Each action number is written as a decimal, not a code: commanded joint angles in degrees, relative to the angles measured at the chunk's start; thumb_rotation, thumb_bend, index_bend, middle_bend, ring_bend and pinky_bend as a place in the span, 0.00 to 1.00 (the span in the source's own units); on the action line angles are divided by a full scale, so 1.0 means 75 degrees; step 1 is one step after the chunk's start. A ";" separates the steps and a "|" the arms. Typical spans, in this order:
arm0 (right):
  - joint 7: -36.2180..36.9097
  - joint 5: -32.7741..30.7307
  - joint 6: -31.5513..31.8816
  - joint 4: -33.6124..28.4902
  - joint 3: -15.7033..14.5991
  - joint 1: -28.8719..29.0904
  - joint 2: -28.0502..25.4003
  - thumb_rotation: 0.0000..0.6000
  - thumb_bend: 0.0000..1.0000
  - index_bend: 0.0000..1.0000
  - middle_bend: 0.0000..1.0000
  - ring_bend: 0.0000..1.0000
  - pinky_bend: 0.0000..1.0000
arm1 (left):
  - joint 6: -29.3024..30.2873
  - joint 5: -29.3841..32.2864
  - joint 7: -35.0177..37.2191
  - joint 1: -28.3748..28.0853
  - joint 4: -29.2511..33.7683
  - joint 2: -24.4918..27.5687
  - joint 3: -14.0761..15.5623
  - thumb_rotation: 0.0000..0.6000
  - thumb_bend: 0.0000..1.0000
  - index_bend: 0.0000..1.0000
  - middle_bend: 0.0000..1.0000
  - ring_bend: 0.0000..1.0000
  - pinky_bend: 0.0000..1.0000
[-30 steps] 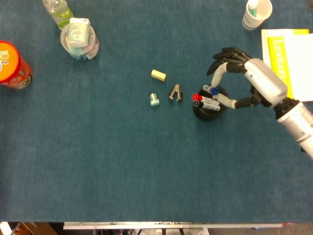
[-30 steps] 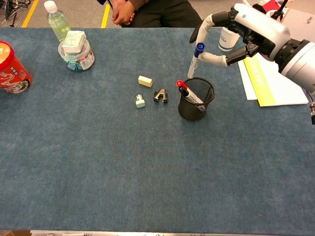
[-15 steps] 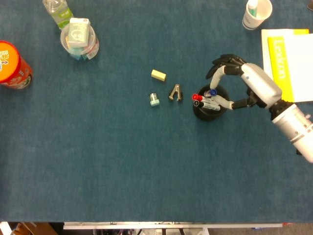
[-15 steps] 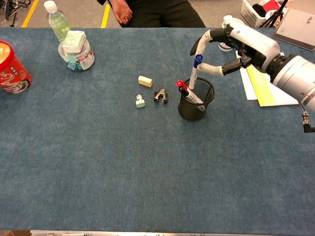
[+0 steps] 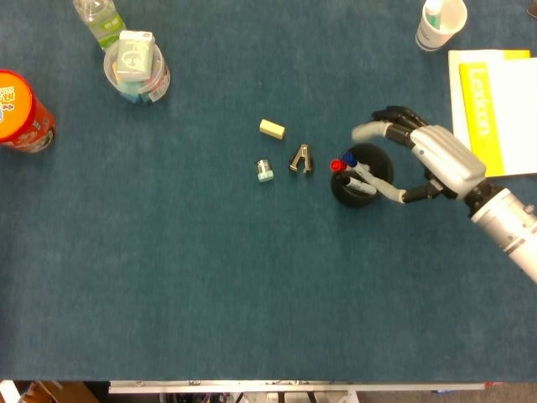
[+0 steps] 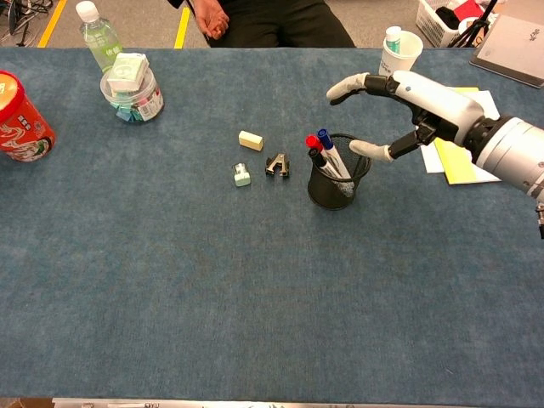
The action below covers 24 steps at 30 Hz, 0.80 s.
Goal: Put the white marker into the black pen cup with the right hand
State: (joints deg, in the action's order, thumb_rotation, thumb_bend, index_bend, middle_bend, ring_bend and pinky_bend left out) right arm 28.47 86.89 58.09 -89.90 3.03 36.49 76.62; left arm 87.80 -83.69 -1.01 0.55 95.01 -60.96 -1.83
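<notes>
Leaning inside the black pen cup (image 6: 338, 182), the white marker (image 6: 333, 157) rests with its blue cap up. Right hand (image 6: 406, 110) hovers just beside the cup, fingers spread, grasping nothing.

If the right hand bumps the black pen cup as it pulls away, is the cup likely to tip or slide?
The black pen cup is see-through mesh, so probably light and easy to shove. Its markers all lean toward one rim, well above it, which may bias it to tip that way. It stands on fabric-like blue table cover, so likely more apt to tip than slide. The right hand hovers open beside it.
</notes>
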 commanded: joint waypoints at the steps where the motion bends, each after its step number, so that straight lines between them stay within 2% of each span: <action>1: -0.0318 0.0076 0.0224 -0.0064 -0.0022 -0.0119 -0.0152 1.00 0.35 0.05 0.12 0.00 0.00 | 0.0004 -0.0009 0.0032 0.0000 -0.0022 0.0002 0.0001 1.00 0.46 0.23 0.20 0.20 0.16; 6: -0.1729 0.0062 0.0972 -0.0203 -0.0069 -0.0600 -0.0600 1.00 0.35 0.05 0.14 0.00 0.00 | 0.0039 0.0004 0.0157 0.0024 -0.0135 -0.0017 -0.0009 1.00 0.46 0.23 0.20 0.20 0.16; 12: -0.4278 -0.0272 0.2397 -0.0447 -0.0203 -0.1678 -0.1076 1.00 0.35 0.23 0.27 0.09 0.00 | -0.0024 -0.0023 0.0238 -0.0044 -0.0288 -0.0102 -0.0036 1.00 0.46 0.23 0.20 0.20 0.16; 14: -0.4763 -0.0457 0.2734 -0.0659 -0.0309 -0.2059 -0.1291 1.00 0.36 0.27 0.29 0.12 0.00 | 0.0011 -0.0093 0.0232 -0.0083 -0.0348 -0.0167 -0.0067 1.00 0.46 0.23 0.20 0.20 0.16; 18: -0.5207 -0.0773 0.3216 -0.1075 -0.0474 -0.2676 -0.1720 1.00 0.36 0.29 0.31 0.14 0.00 | 0.0118 -0.0218 0.0092 -0.0156 -0.0537 -0.0393 -0.0134 1.00 0.46 0.24 0.20 0.20 0.16; 24: -0.5264 -0.0865 0.3791 -0.1296 -0.0754 -0.3465 -0.2077 1.00 0.36 0.33 0.32 0.15 0.01 | 0.0134 -0.0446 0.0001 -0.0247 -0.0565 -0.0528 -0.0096 1.00 0.46 0.24 0.20 0.20 0.16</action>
State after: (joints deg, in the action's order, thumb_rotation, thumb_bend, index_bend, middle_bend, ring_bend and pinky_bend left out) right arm -10.61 80.64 85.20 -99.22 -1.71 12.04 61.99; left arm 88.66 -86.79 -0.98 -1.19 90.76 -64.81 -2.60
